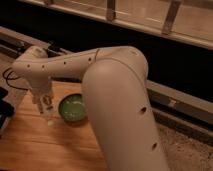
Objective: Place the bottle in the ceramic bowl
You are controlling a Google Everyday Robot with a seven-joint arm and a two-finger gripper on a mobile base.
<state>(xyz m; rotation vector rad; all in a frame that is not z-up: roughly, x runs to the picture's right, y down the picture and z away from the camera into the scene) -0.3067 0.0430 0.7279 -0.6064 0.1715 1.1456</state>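
The green ceramic bowl (74, 108) sits on the wooden table (45, 146), just left of my big white arm. My gripper (45, 108) hangs from the wrist just left of the bowl and well above the table. It is shut on the slim white bottle (48, 115), which hangs upright between the fingers. The bottle's lower end is level with the bowl's left rim and apart from it. The bowl holds nothing.
My white arm (120, 100) fills the middle and right of the view and hides the table's right part. A black cable (10, 78) and a dark object (4, 109) lie at the left edge. A dark rail runs behind the table. Speckled floor (187, 150) lies to the right.
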